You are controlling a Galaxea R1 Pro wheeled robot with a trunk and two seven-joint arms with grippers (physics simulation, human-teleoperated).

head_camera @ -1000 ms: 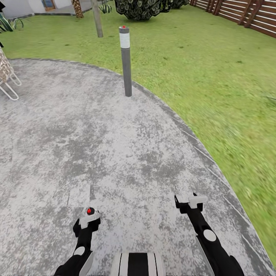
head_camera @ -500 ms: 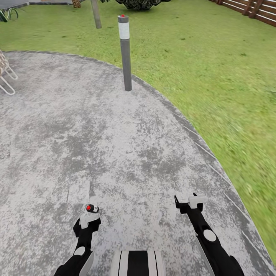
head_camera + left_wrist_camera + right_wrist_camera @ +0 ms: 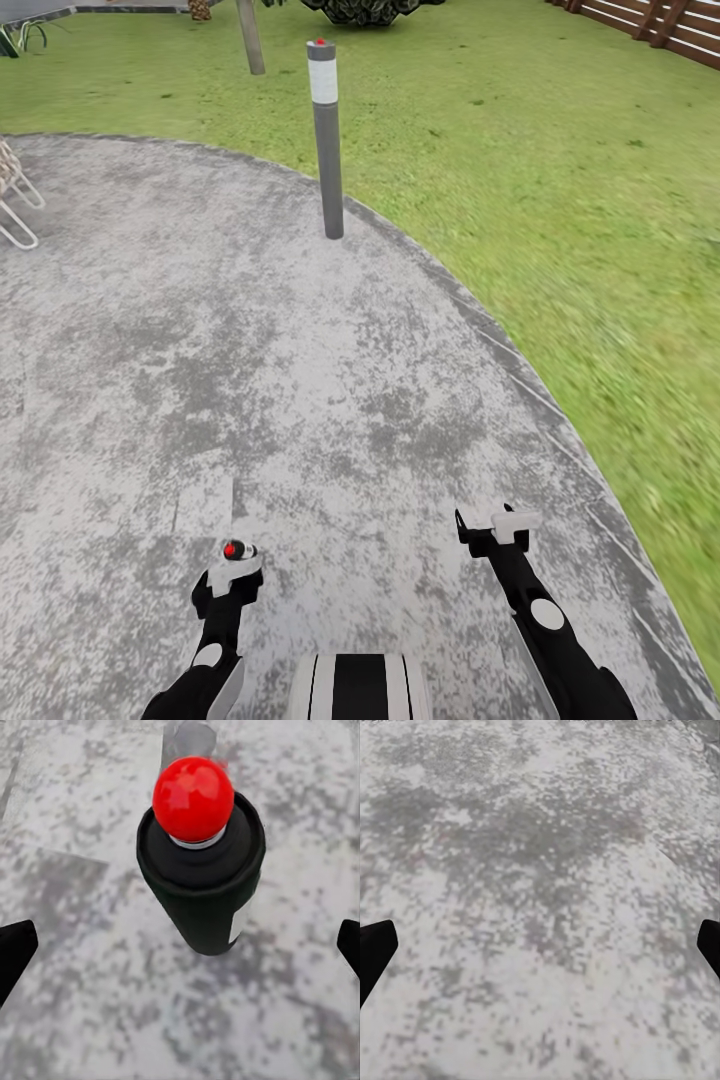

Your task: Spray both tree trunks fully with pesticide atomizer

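Compared with half a second ago, the head view has scarcely shifted, and the small pesticide atomizer with its black top and glossy red ball sits a touch lower against the left gripper than it did; a full second ago the view reached farther up the lawn, taking in more of the fence and the shrub, so the camera has tipped down since then. In the left wrist view the black-bodied, red-capped atomizer stands upright on the pavement between the two dark fingertips, which sit at the far edges of the picture well apart from the bottle on both sides, so the left gripper is wide open and holds nothing. The right gripper hovers over bare pavement; its black fingertips are likewise spread to the picture's edges with nothing between them. The ground under both arms is a mottled grey-and-white speckled stone patio with a curved border, meeting a wide green grass lawn that runs off to the right. A slim dark-grey bollard post with a white band and a red tip stands at the patio's edge. Beyond it are a thin grey pole, a dark green shrub, and a brown horizontal-slat wooden fence at the upper right corner. White bent-tube chair legs show at the left edge.
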